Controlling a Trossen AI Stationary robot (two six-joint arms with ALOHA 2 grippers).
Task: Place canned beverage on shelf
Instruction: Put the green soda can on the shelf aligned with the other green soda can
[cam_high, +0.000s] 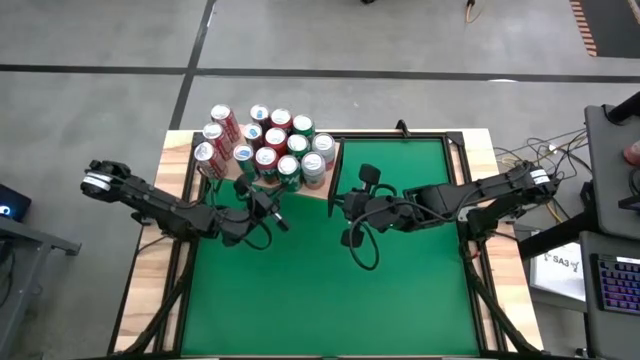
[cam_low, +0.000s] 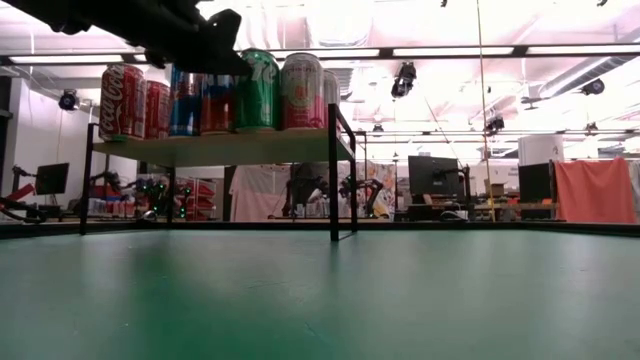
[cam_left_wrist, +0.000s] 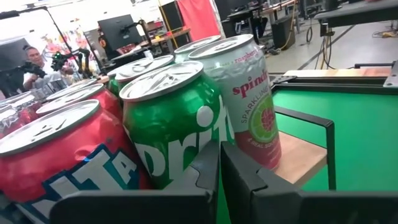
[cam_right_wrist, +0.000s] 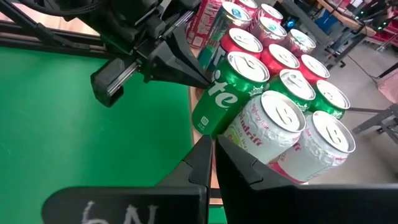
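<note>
The shelf (cam_low: 230, 148) stands at the table's far left, its pale board (cam_left_wrist: 298, 158) raised on a dark frame. Several cans stand upright on it in rows. In the near row are a green Sprite can (cam_left_wrist: 174, 124) and a white Spindrift can (cam_left_wrist: 249, 106). My left gripper (cam_right_wrist: 200, 76) is shut and level. Its tips are right at the Sprite can's near side (cam_right_wrist: 214, 93). My right gripper (cam_high: 338, 203) is shut with nothing in it and hovers above the green table, off the shelf's near right corner. My left gripper points level from the table's near side at the Sprite can's side wall (cam_right_wrist: 211, 84), just below its top rim, with both fingers shut together. I cannot tell whether the tips touch the can or stop just short. The can stands upright on the shelf board.
The green table (cam_high: 330, 300) lies open toward its near edge. The shelf's dark upright end frame (cam_low: 332, 170) stands at its right end. Beyond the table are desks, monitors and a person (cam_left_wrist: 34, 59). Cables hang off the table's right side (cam_high: 510, 160).
</note>
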